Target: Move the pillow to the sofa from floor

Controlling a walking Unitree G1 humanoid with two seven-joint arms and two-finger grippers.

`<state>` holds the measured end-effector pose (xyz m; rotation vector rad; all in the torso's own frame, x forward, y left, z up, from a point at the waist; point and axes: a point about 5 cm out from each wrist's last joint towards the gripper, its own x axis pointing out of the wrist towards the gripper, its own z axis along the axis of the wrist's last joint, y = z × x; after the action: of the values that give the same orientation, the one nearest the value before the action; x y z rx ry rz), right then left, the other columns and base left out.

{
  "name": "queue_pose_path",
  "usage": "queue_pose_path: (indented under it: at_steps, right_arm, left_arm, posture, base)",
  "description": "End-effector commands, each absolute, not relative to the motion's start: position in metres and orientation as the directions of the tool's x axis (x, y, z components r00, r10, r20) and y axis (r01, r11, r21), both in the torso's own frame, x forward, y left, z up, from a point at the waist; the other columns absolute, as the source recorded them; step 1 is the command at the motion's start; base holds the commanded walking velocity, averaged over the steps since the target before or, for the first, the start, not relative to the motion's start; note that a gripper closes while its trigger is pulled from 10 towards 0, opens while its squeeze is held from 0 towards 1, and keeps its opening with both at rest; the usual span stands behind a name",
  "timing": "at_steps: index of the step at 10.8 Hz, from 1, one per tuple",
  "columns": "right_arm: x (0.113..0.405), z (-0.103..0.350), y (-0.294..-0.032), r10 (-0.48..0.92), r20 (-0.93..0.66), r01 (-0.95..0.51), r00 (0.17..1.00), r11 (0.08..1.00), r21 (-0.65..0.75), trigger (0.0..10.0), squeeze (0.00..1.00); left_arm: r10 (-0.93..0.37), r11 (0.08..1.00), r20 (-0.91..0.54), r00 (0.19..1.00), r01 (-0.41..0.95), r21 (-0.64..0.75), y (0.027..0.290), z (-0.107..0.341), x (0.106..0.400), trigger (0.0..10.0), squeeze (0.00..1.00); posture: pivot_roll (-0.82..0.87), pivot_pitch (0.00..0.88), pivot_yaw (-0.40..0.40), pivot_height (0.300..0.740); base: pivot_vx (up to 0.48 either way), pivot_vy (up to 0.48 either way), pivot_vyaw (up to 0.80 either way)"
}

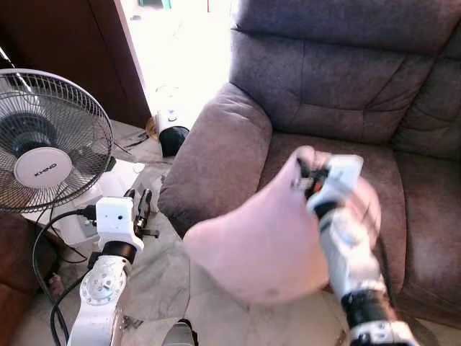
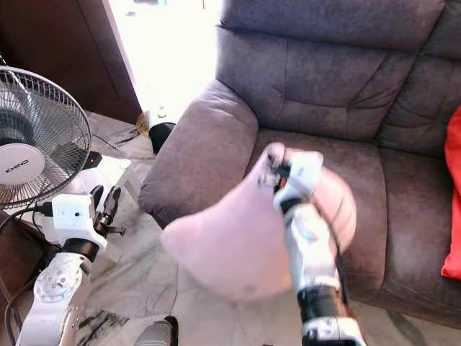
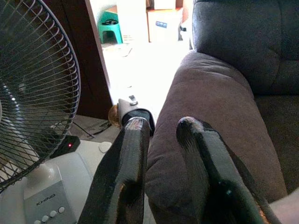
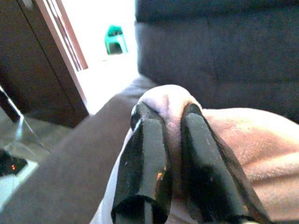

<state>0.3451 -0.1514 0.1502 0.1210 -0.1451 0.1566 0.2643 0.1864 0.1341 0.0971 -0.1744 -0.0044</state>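
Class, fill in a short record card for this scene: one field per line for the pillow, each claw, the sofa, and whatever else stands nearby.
Pillow: pink pillow, held in the air in front of the sofa seat
Right claw: right claw, shut on a corner of the pillow
Left claw: left claw, open, holding nothing, beside the sofa's armrest
Sofa: brown sofa, seat bare ahead of the pillow
Nearby: white fan on the robot's left
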Motion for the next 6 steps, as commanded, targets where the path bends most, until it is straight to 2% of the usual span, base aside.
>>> queue_pose_path:
  at_steps: [1, 3, 4, 5, 6]
  right_arm:
    - [0.348, 0.19, -0.145, 0.168, 0.311, -0.208, 0.935, 0.973, 0.098, 10.0, 0.0]
    - [0.347, 0.171, -0.145, 0.163, 0.244, -0.194, 0.956, 0.975, 0.108, 10.0, 0.0]
    - [0.345, 0.164, -0.145, 0.161, 0.22, -0.188, 0.962, 0.976, 0.107, 10.0, 0.0]
    - [0.345, 0.161, -0.147, 0.153, 0.202, -0.177, 0.967, 0.978, 0.11, 10.0, 0.0]
    - [0.344, 0.161, -0.147, 0.152, 0.201, -0.177, 0.968, 0.978, 0.111, 10.0, 0.0]
  left_arm:
    - [-0.014, 0.996, 0.16, 0.987, -0.001, 0.091, 0.188, 0.131, 0.265, 10.0, 0.0]
    - [-0.02, 0.999, 0.121, 0.992, 0.016, 0.036, 0.185, 0.126, 0.266, 10.0, 0.0]
    - [-0.014, 0.998, 0.061, 0.998, 0.018, -0.064, 0.187, 0.118, 0.266, 10.0, 0.0]
    - [-0.056, 0.984, -0.028, 0.998, 0.05, -0.174, 0.189, 0.103, 0.265, 10.0, 1.0]
    - [-0.083, 0.977, -0.04, 0.996, 0.074, -0.198, 0.189, 0.1, 0.264, 10.0, 1.0]
  posture:
    - [0.16, 0.15, -0.002, 0.74]
    - [0.17, 0.152, -0.005, 0.74]
    - [0.17, 0.152, -0.005, 0.74]
    - [0.17, 0.151, -0.004, 0.74]
    - [0.17, 0.153, -0.004, 0.74]
  base:
    - [0.0, 0.0, 0.0]
    - [0.0, 0.0, 0.0]
    - [0.0, 0.0, 0.0]
    - [0.0, 0.0, 0.0]
    - [0.0, 0.0, 0.0]
